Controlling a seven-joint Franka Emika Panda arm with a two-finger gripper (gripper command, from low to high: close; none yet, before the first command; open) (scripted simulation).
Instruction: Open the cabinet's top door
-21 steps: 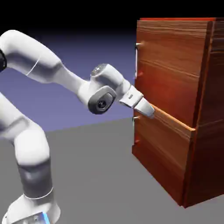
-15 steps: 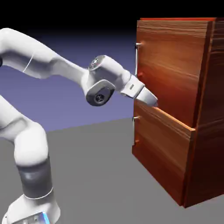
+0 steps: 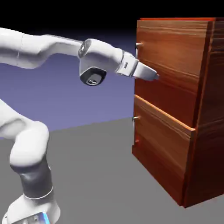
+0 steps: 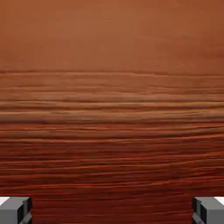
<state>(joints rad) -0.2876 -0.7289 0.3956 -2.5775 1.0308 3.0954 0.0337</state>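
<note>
Gripper (image 3: 157,76) before top door (image 3: 170,57), fingers wide apart, nothing between them. Handle (image 3: 136,51) upright at door's edge, toward the exterior view's left; reaching it likely needs a sideways shift that way. Door looks closed.

Reddish-brown wood of the top door (image 3: 175,57) fills the hand view, blocking the way ahead — open air lies over the grey floor (image 3: 87,175), between the arm's base (image 3: 33,210) and the cabinet (image 3: 162,144).
</note>
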